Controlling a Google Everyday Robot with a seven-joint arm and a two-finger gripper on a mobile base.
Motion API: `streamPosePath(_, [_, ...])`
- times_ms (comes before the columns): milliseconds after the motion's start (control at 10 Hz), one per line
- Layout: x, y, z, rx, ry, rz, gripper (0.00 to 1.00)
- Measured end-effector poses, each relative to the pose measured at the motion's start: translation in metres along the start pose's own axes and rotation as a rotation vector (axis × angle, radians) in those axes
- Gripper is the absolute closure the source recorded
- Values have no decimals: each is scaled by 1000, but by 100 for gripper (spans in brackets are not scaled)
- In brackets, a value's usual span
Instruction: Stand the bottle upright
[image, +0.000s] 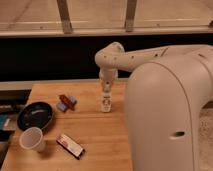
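Observation:
The bottle (105, 103) is small, slim and whitish with a pale label bearing dark marks. It stands upright on the wooden table (100, 135) near its right side. My gripper (106, 93) hangs straight down from the white arm, directly over the bottle's top. It is at the bottle's neck, and the contact is not clear.
A black plate (35, 115) lies at the table's left. A white paper cup (32, 139) stands in front of it. A red and blue packet (66, 102) lies left of the bottle. A flat red and white packet (70, 146) lies near the front. My white body fills the right.

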Motion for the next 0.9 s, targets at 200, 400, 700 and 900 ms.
streamPosePath(200, [12,-3,-5,0,6,-16,21])
streamPosePath(400, [30,-7,-12,-1,15,-32,20])
streamPosePath(700, [42,-10,-19,-7,16,-51,20])
streamPosePath(900, [44,-10,-20,-27,25,-57,20])
